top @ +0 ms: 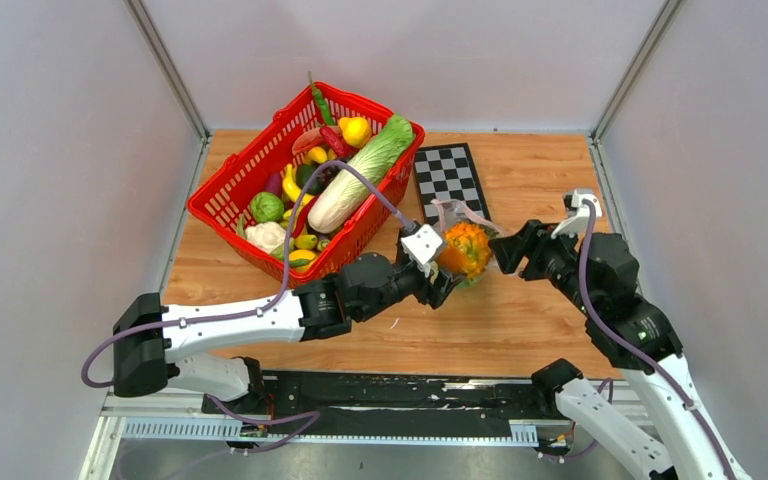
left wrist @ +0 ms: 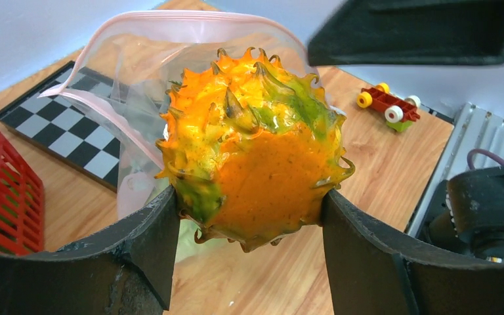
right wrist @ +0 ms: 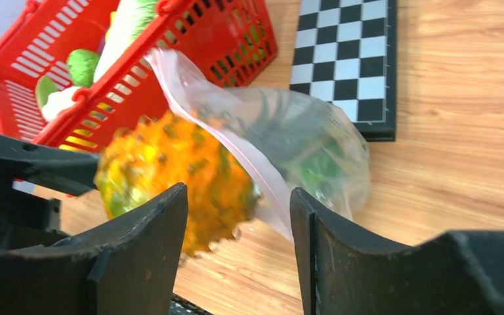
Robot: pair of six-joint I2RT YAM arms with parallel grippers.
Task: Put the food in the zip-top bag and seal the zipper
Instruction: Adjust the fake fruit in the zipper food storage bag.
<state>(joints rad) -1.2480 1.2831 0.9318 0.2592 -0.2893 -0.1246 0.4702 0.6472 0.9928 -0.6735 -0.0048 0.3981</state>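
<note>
From above, the left gripper (top: 438,272) is clamped on the orange pumpkin-like piece (top: 465,250) just in front of the zip-top bag (top: 457,212). The right gripper (top: 505,250) hangs just right of the bag.

The left wrist view shows the bag's mouth gaping behind the piece, with the zipper (left wrist: 105,108) unsealed. This looks like the loading step; next the piece must be pushed into the mouth and released.

Only the right wrist view shows the right gripper's jaws part open, the bag's lip unpinched between them, and a green piece (right wrist: 318,170) inside the bag.

Basket (top: 243,160) left of checkerboard (top: 450,175); bag (top: 455,211) before checkerboard; fruit (top: 465,250) at bag mouth.
</note>
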